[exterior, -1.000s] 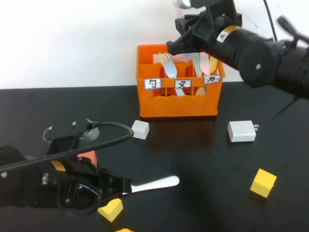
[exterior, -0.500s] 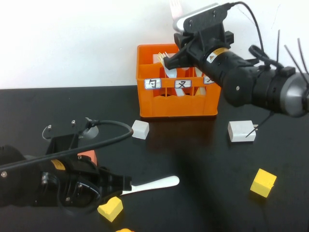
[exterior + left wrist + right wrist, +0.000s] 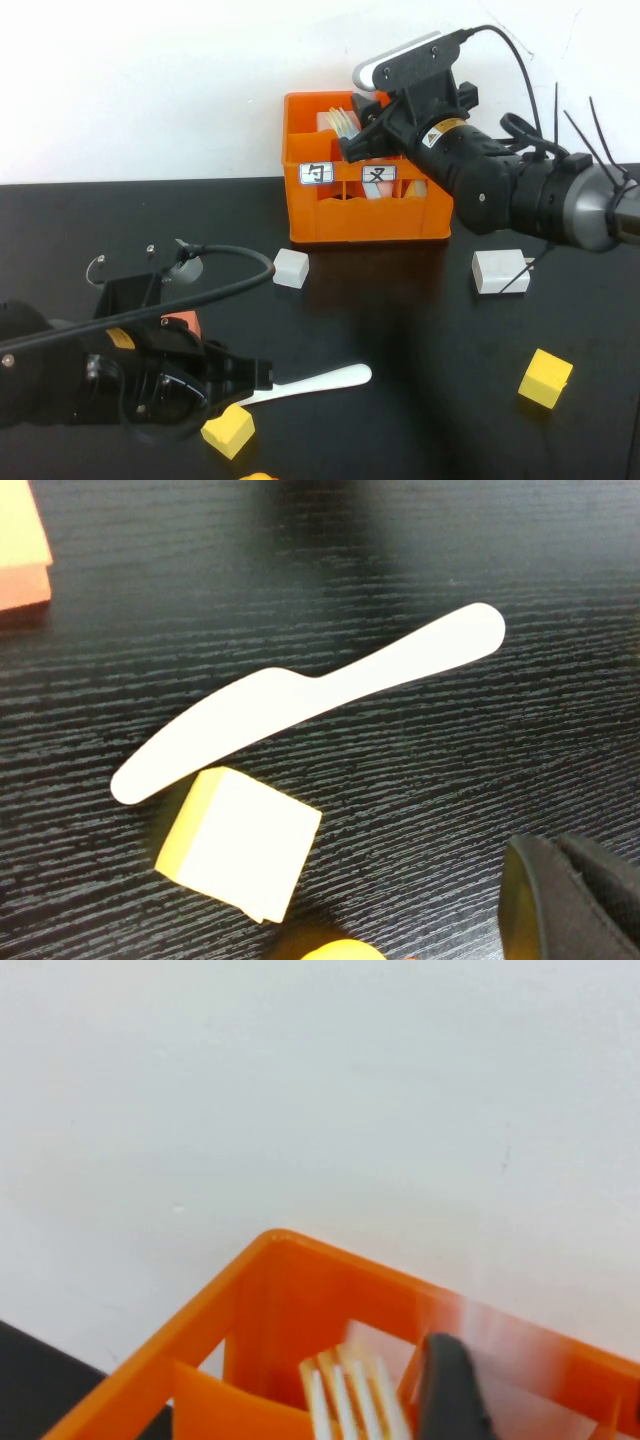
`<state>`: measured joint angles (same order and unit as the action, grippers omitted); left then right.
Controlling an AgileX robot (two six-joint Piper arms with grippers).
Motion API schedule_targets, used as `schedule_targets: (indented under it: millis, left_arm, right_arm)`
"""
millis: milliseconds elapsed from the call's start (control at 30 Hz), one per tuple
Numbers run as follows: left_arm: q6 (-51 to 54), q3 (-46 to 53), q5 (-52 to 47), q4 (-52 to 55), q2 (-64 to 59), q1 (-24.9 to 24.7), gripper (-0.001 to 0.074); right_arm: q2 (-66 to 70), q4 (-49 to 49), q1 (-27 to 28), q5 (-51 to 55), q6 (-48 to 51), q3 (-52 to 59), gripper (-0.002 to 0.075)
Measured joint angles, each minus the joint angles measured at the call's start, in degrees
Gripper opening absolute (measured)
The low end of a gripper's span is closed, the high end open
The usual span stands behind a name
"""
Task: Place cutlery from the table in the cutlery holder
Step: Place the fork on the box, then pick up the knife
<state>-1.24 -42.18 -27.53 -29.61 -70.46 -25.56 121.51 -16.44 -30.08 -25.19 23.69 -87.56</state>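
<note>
Cutlery holder, table's far edge: forks inside; right gripper above, jaw state unclear. Whitish knife near front edge, outstanding; left gripper closed beside it.

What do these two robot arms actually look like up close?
Both are black. The right arm carries a white-topped camera housing, a small yellow warning sticker and thin black cables. The left arm has an orange-yellow sticker and a thick black cable.
</note>
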Motion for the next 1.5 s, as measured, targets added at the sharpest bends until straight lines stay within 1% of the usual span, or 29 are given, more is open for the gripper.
schedule_targets:
  millis: [67, 167, 267, 367, 433, 467, 667, 700, 800, 867, 1133, 1400, 1500]
  left_arm:
    - [0.11, 0.0, 0.15, 0.0, 0.0, 0.0, -0.0001]
    - [0.11, 0.0, 0.21, 0.0, 0.0, 0.0, -0.0001]
    - [0.34, 0.0, 0.29, -0.27, 0.0, 0.0, -0.0001]
    - [1.24, -0.13, 0.26, -2.33, -0.51, 0.0, -0.0001]
    - [2.52, -0.63, -1.34, -3.43, -1.67, 0.0, -0.0001]
    - [2.89, -0.75, -1.94, -3.87, -2.31, 0.0, -0.0001]
    - [4.17, -1.03, -2.08, -6.29, -7.88, 0.0, -0.0001]
    - [4.17, -1.16, -1.81, -6.69, -8.64, 0.0, -0.0001]
    - [4.52, -1.38, -1.29, -8.24, -10.04, 0.0, -0.0001]
    - [4.64, -1.38, -0.26, -8.59, -10.46, -0.56, -0.0001]
    - [4.86, -2.68, 9.22, -10.83, -12.26, -5.91, -0.0001]
    - [4.72, -12.96, 8.28, -10.4, -24.7, -6.28, -0.0001]
    - [3.03, -16.8, 7.37, -7.92, -29.35, -6.28, -0.0001]
  right_arm:
    - [0.0, 0.0, 0.0, 0.16, 0.0, 0.0, 0.0407]
    - [-0.78, 0.0, 0.0, 2.37, 0.0, 0.0, 0.0429]
    - [-3.26, 0.0, 0.0, 7.96, 0.0, 0.0, 0.0431]
    - [-7.74, 0.38, 0.0, 16.26, 0.0, 0.0, 0.0418]
    - [-10.84, 1.36, 0.0, 22.45, 0.0, 0.0, 0.0382]
    - [-12.61, 1.77, 0.0, 26.16, 0.12, 0.0, 0.0351]
    - [-21.51, 2.83, 0.0, 45.94, 0.23, 0.0, 0.0082]
    - [-22.57, 2.85, 0.0, 48.38, 0.68, 0.0, 0.0053]
    - [-24.78, 2.98, 0.0, 54.14, 1.95, 0.0, 0.0015]
    - [-25.61, 3.08, 0.0, 56.97, 2.23, 0.0, 0.0006]
    - [-27.55, 6.28, -0.41, 65.63, 2.75, 1.46, -0.0001]
    - [-36.23, 8.41, -1.24, 66.88, 1.69, 9.61, -0.0001]
    - [-39.86, 9.09, -1.24, 66.99, 1.24, 13.6, -0.0001]
